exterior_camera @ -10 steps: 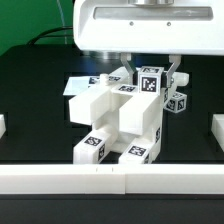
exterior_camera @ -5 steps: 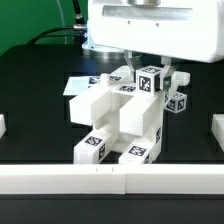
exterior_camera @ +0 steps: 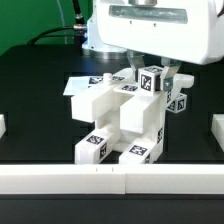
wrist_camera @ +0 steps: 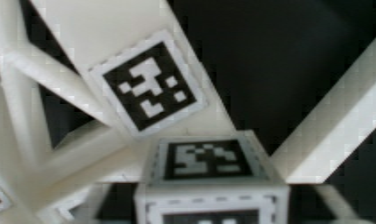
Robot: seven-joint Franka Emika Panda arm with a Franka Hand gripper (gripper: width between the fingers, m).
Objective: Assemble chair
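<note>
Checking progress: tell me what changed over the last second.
The robot arm stayed above the chair. Its fingers began to let go of the tagged block on top of the chair. The chair shifted slightly to the right; the loose tagged part beside it and the white rail in front kept their places.

The chair (exterior_camera: 118,125) stands mid-table on the black table (exterior_camera: 30,110), behind the near rail (exterior_camera: 110,178), with the marker board (exterior_camera: 78,86) lying flat just behind it toward the exterior view's left and the arm (exterior_camera: 160,30) overhead.
</note>
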